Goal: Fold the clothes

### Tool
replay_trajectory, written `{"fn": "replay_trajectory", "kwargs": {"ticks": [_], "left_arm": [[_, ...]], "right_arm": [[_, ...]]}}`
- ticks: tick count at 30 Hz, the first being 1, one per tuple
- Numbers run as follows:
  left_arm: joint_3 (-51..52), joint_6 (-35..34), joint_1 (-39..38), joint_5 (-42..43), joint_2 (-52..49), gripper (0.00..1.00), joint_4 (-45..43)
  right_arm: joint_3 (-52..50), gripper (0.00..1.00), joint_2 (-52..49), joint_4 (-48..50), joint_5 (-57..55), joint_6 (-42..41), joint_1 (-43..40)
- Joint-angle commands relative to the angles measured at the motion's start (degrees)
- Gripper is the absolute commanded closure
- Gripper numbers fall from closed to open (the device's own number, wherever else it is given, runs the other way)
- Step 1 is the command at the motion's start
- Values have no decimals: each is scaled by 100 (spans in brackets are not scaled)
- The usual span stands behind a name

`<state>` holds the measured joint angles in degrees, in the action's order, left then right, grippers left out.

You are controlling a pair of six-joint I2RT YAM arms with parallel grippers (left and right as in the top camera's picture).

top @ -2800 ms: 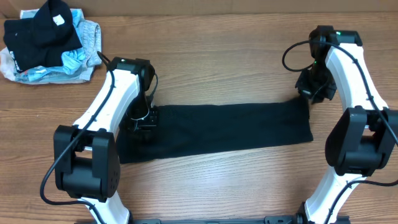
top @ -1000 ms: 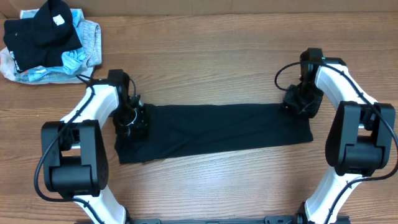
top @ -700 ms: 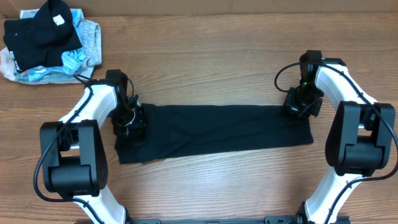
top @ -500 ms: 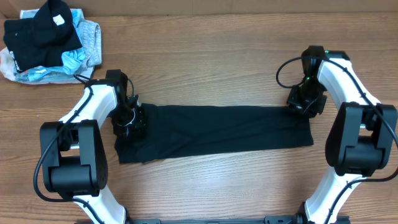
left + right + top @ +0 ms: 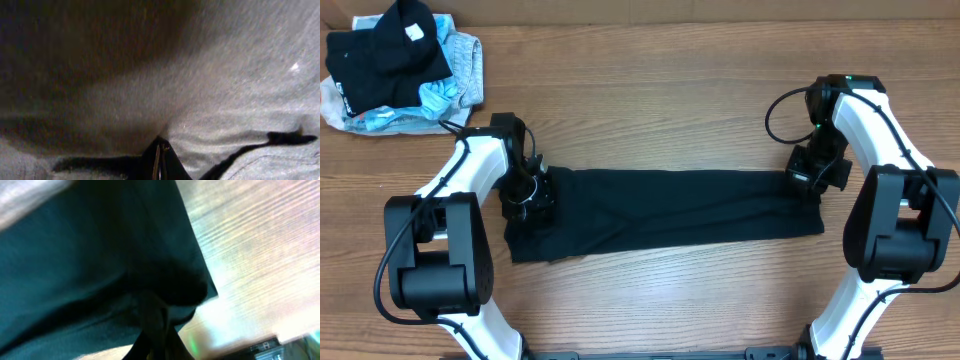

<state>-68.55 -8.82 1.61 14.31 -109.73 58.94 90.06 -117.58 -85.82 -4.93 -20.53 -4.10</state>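
Clothes (image 5: 670, 210) flat overhead, both jaws pinching its ends

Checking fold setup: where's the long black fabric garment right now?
Overhead view: the long black fabric garment lies flat across the wooden table's middle, left gripper at its left end, right gripper at its right end.

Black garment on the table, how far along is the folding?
Not done yet: the black garment lies flat as a long narrow band. In hand: the left arm and right arm have their jaws shut on its two far corners. Left: folding the band shorter.
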Motion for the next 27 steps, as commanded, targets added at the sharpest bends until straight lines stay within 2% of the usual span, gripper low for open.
{"fn": "replay_trajectory", "kwargs": {"ticks": [1, 4, 6, 8, 10, 11, 12, 13, 14, 19, 23, 25, 27], "left_arm": [[-199, 120, 31, -76, -72, 96, 98], [-363, 225, 28, -74, -72, 96, 138], [-472, 225, 28, -74, -72, 96, 197], [-549, 247, 28, -74, -72, 96, 269], [-577, 249, 28, -74, -72, 96, 299], [-581, 267, 28, -74, -72, 96, 313], [-581, 269, 28, -74, -72, 96, 319], [-581, 293, 28, -74, -72, 96, 323], [-584, 306, 28, -74, -72, 96, 332], [-638, 306, 17, -61, -72, 96, 372], [-844, 446, -70, 203, -72, 96, 487], [-907, 463, -225, 474, -72, 96, 485], [-907, 505, -514, 638, -72, 96, 522]], "right_arm": [[114, 96, 164, -142, -116, -520, -15], [103, 96, 164, -282, -192, -721, -15], [83, 90, 164, -369, -330, -787, -15], [9, 78, 164, -378, -492, -828, -15], [-120, 72, 164, -361, -577, -828, -17], [-208, 61, 164, -354, -579, -828, -17], [-289, 43, 164, -343, -579, -828, -17], [-372, 21, 164, -328, -579, -826, -17], [-442, 18, 164, -308, -579, -826, -17], [-459, 20, 164, -166, -544, -828, -15], [-365, 30, 164, -105, -389, -866, -15], [-299, 39, 164, -37, -282, -852, -15], [-275, 41, 164, 195, -63, -671, -11]]}}
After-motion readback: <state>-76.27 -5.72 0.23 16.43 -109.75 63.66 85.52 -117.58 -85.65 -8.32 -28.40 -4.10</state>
